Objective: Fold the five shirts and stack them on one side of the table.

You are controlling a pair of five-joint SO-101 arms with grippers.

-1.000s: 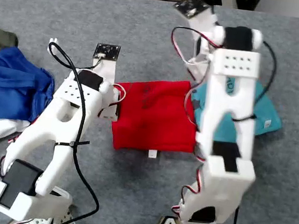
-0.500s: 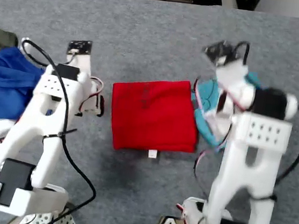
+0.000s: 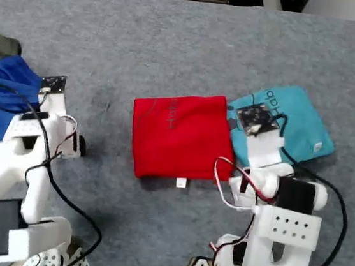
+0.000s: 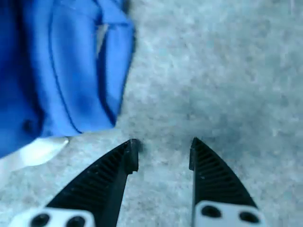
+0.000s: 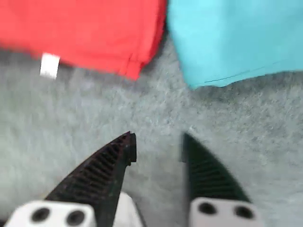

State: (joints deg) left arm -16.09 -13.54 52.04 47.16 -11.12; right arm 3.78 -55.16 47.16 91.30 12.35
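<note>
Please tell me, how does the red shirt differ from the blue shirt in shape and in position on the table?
The red shirt is folded into a flat, neat rectangle; the blue shirt lies bunched and wrinkled, not folded. The red shirt is near the middle of the table, beside the teal shirt; the blue shirt is at the left edge in the high view. Both rest on the grey table.

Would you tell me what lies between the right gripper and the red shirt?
Bare grey table, seen in the right wrist view between the right gripper and red shirt.
</note>
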